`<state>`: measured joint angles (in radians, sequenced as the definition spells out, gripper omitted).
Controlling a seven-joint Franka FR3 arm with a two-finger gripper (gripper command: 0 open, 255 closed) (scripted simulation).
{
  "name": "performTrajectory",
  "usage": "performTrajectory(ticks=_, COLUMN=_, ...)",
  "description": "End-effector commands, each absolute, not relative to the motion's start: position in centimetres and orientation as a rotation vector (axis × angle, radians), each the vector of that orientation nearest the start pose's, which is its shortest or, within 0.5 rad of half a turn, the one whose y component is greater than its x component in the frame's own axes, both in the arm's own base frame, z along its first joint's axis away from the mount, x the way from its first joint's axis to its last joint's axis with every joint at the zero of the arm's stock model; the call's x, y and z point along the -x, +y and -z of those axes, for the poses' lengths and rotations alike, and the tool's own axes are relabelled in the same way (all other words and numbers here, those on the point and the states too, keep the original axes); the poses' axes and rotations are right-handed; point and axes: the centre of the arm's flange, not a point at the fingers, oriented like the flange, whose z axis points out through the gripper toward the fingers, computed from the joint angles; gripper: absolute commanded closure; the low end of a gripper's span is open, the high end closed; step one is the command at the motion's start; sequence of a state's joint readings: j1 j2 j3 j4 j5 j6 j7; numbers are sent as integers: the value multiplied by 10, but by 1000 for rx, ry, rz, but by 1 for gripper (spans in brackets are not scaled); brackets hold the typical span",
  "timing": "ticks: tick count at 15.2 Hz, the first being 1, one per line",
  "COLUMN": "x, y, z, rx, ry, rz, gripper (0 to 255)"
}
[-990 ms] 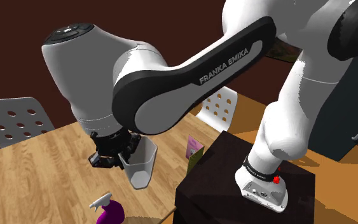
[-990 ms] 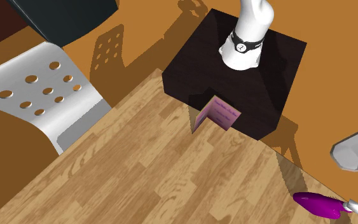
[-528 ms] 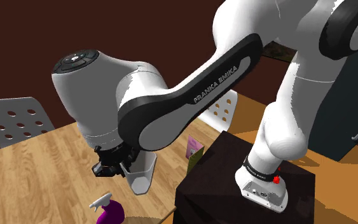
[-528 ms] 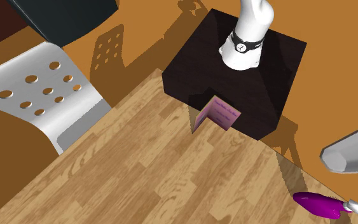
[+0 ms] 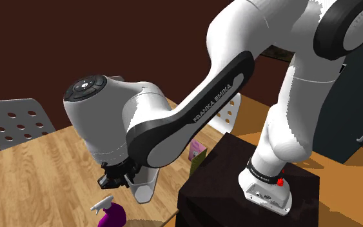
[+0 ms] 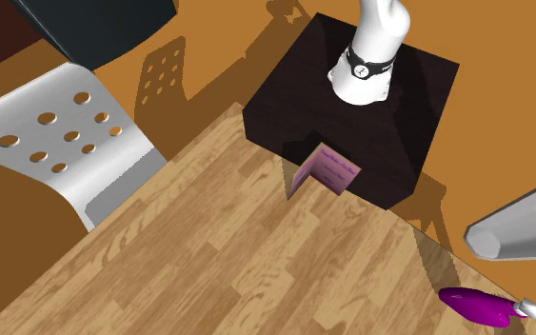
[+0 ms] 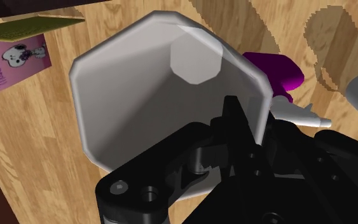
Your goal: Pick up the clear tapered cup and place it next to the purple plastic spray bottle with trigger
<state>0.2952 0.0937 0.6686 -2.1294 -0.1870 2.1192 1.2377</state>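
Here, shoulder view: the gripper (image 5: pixel 118 178) hangs over the wooden table (image 5: pixel 38 145). The pale tapered cup (image 5: pixel 146 186) sits at its side, narrow base downward, close above the purple spray bottle (image 5: pixel 111 215). Second exterior view: the cup (image 6: pixel 518 226) appears tilted at the picture's right edge, with the bottle (image 6: pixel 480 306) below it. Wrist view: you see the fingers (image 7: pixel 234 121) clamped on the cup's wall, one inside the rim and one outside, and the bottle (image 7: pixel 276 70) lies just beyond.

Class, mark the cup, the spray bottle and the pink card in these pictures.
cup (image 7: pixel 139 95), wrist view, on its inner wall
spray bottle (image 6: pixel 480 306), second exterior view, on its purple body
pink card (image 6: pixel 332 169), second exterior view, on its printed face
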Motion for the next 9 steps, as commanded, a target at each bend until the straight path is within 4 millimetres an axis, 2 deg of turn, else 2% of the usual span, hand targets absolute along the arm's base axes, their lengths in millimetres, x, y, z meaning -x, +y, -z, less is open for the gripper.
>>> performTrajectory(ticks=1, x=-321, y=439, z=-356, rx=3244, ry=275, rz=83, gripper=255)
performTrajectory(ticks=9, x=-321, y=439, z=-314, rx=3244, ry=275, rz=83, gripper=255)
